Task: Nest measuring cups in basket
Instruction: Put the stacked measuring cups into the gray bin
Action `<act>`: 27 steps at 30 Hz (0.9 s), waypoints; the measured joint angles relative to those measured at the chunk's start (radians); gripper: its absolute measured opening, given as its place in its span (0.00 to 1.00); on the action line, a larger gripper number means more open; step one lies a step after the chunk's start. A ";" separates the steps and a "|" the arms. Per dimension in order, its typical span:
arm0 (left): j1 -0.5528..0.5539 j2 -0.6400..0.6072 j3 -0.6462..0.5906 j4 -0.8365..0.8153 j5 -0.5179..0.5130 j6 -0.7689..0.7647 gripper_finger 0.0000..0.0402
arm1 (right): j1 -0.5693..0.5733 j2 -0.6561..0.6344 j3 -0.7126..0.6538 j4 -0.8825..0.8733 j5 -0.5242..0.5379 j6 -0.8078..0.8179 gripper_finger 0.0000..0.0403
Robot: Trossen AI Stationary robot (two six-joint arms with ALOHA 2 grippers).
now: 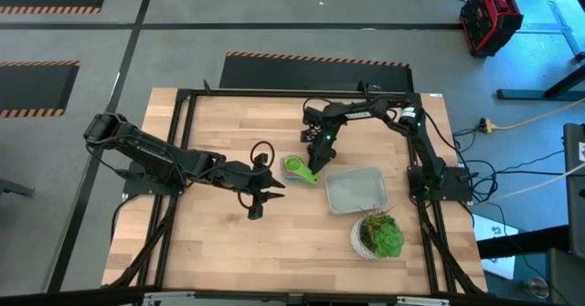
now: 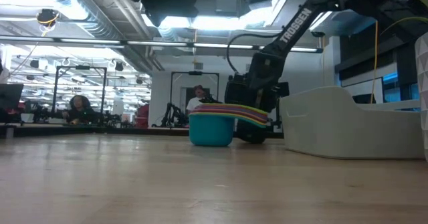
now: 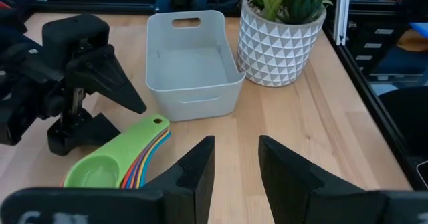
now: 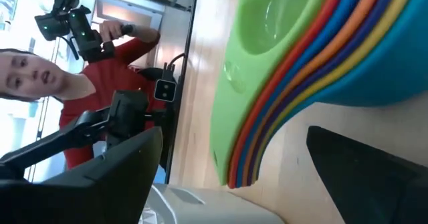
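Note:
The measuring cups point(image 1: 298, 169) are nested in one stack, green on top and teal at the bottom, and the teal bowl point(image 2: 211, 132) rests on the table left of the basket point(image 1: 356, 192). Their handles point(image 4: 267, 110) fan out toward the basket. My right gripper point(image 4: 234, 184) is open and low at the stack. One finger stands on either side of the handles, and I see no touch. My left gripper point(image 3: 235, 164) hovers open toward the table's near side of the stack, with nothing between its fingers. The basket has nothing in it.
A white patterned pot with a green plant point(image 1: 377, 236) stands just on the near side of the basket, at the table's right. A black frame point(image 1: 183, 151) runs around the tabletop. Bare wood lies at the near left. People show in the room beyond the table.

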 joint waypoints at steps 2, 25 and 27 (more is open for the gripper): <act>0.000 0.000 0.000 0.000 0.000 0.000 0.27 | 0.008 0.000 0.000 0.016 0.001 0.002 0.93; 0.000 0.001 0.000 0.002 0.000 -0.001 0.27 | 0.066 0.001 0.000 0.238 0.075 0.237 0.93; 0.000 0.001 0.000 0.002 0.000 -0.001 0.27 | 0.066 0.002 0.000 0.244 0.066 0.238 0.93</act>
